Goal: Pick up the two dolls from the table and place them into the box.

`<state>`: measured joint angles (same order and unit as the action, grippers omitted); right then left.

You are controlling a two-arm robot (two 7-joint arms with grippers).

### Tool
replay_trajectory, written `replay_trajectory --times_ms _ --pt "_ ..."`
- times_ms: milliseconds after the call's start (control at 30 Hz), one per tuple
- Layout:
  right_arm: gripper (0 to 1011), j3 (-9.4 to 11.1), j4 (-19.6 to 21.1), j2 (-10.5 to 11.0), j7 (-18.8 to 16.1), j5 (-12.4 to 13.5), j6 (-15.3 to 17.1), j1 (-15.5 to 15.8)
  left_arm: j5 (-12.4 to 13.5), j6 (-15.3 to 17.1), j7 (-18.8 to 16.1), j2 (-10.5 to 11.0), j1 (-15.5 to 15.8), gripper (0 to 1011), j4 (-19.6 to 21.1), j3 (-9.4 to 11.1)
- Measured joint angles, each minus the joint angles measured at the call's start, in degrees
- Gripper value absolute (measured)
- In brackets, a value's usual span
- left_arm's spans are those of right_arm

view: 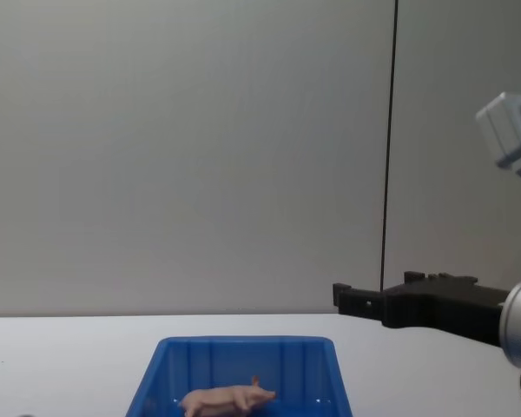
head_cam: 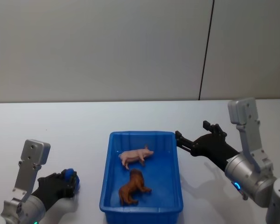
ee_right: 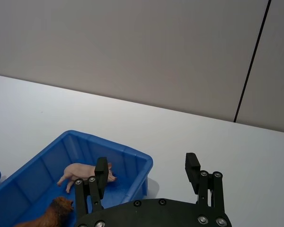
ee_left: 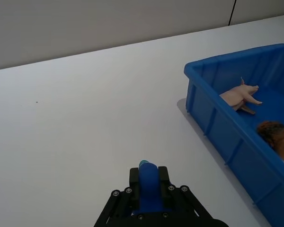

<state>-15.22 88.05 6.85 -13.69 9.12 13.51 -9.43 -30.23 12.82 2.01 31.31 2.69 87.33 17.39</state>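
The bin [head_cam: 141,203] is bright blue all over, plain. In it the pig [head_cam: 136,156] is pale pink and the lion [head_cam: 133,187] rusty brown, darker at the mane. The table [head_cam: 60,135] is plain white, the wall [head_cam: 98,46] grey with one thin dark seam. Both grippers are black on silver-grey arms; the left gripper [head_cam: 71,179] has a small blue object between its fingers, and the right gripper [head_cam: 191,135] is black throughout.

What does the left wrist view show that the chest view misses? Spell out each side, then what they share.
Left wrist view alone: the left gripper, shut, low over the table, and the brown lion inside the box. Chest view alone: the right gripper, open, held above the table to the right of the box. Both: the blue box with the pink pig lying in it.
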Motion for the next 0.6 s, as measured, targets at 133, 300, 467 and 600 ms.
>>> replay_trajectory --times_ms 133,300,467,600 --pt "1001 0.0 0.0 0.0 0.0 0.0 0.0 0.0 0.7 -1.0 0.4 0.0 0.0 230 0.6 -0.1" --pt "1001 0.0 0.0 0.0 0.0 0.0 0.0 0.0 1.7 -2.8 1.8 0.1 0.4 198 1.7 -0.3" --pt "1001 0.0 0.0 0.0 0.0 0.0 0.0 0.0 2.4 -4.7 4.3 0.1 1.0 176 2.6 -0.5" --pt "1001 0.0 0.0 0.0 0.0 0.0 0.0 0.0 2.6 -5.8 6.2 0.0 1.5 151 2.9 -0.6"
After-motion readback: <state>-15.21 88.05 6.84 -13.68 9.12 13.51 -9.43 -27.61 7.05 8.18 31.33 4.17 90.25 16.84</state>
